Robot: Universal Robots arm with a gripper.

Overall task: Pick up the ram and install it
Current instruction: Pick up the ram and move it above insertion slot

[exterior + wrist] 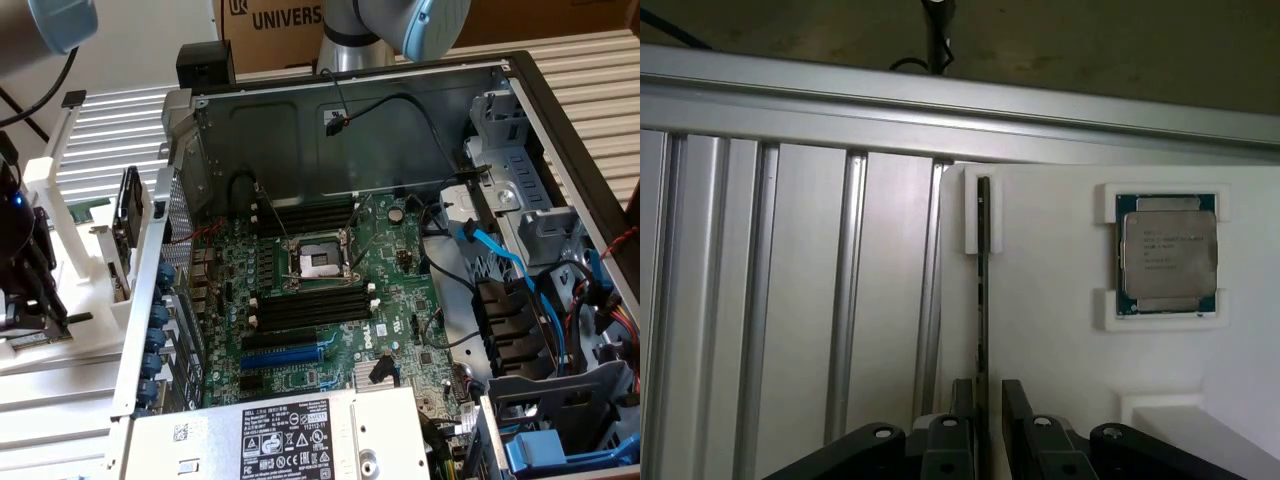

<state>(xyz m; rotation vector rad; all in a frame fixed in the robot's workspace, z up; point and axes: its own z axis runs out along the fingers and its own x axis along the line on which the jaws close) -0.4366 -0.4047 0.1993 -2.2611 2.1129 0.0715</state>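
Presently we are keeping: end effector (pixel 987 425) open astride the ram (pixel 983 290), upright in the white holder (pixel 1050 340); we are judging off-centre closing could tilt it.

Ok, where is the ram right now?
In the wrist view the ram stands on edge in the white holder beside the processor chip, one end between the gripper's open jaws, outside the computer case on the exterior view's left.

A robotics lab bench: an opened computer case (pixel 290 140) with its motherboard (pixel 330 290) lies on a slatted aluminium table (pixel 600 90), a cardboard box (pixel 270 30) behind.
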